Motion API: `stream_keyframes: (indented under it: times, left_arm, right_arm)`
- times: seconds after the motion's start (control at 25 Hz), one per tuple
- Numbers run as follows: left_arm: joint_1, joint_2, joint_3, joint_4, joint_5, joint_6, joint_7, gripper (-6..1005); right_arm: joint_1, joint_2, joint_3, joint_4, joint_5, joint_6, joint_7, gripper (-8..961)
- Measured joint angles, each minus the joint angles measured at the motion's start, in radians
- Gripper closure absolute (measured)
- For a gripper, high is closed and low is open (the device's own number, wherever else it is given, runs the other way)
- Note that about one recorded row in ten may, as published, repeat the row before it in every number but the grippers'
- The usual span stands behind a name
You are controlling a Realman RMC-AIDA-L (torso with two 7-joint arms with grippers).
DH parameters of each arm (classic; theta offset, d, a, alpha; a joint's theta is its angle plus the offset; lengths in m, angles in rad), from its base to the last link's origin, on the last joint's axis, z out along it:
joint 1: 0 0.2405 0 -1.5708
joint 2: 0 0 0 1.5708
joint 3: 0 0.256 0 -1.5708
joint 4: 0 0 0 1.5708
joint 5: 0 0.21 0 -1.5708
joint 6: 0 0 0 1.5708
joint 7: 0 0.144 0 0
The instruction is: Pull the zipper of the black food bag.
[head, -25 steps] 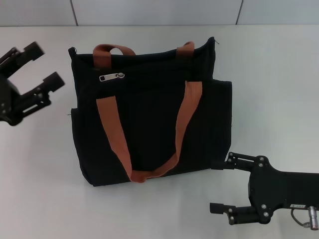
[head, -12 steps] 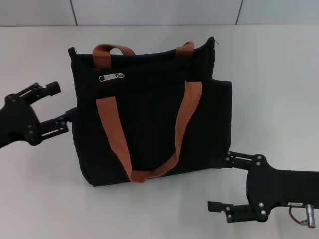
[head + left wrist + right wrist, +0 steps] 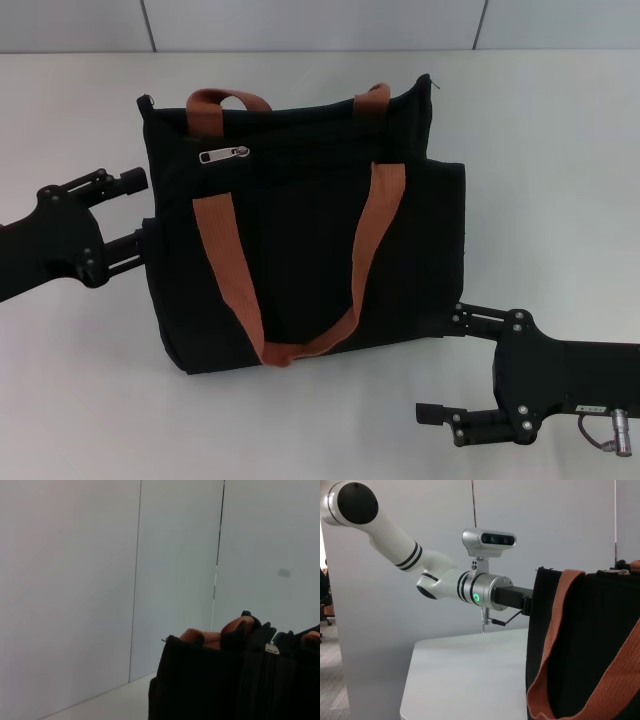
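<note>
Jaws on my left gripper [image 3: 139,208] spread wide, holding nothing; they have moved in since a moment ago and now reach the left edge of the black food bag [image 3: 300,230]. The zipper [image 3: 224,154], silver pull tab lying flat, sits near the bag's upper left. Bag stands upright on the white worktop [image 3: 560,150], orange straps [image 3: 378,230] across it. Right gripper [image 3: 440,368] open, empty, at the bag's lower right corner.
</note>
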State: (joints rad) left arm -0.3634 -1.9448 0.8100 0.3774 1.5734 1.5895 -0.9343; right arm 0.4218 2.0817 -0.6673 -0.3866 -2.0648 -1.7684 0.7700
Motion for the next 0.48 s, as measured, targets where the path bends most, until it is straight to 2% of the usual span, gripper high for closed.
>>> stream_keyframes:
  times: [0.36,0.44,0.48]
  left_arm:
    - [-0.003,-0.008,-0.009,0.005,0.001,-0.005,0.000,326]
    - [-0.003,-0.010,-0.009,0.007,-0.002,0.000,0.000,497]
    - [-0.003,-0.010,-0.009,0.007,-0.003,0.000,0.000,533]
  right_arm:
    - [0.003,0.000,0.000,0.000,0.003,-0.001,0.000,134]
    - [0.003,0.000,0.000,0.000,0.003,-0.002,0.000,134]
    - [0.003,0.000,0.000,0.000,0.003,-0.003,0.000,134]
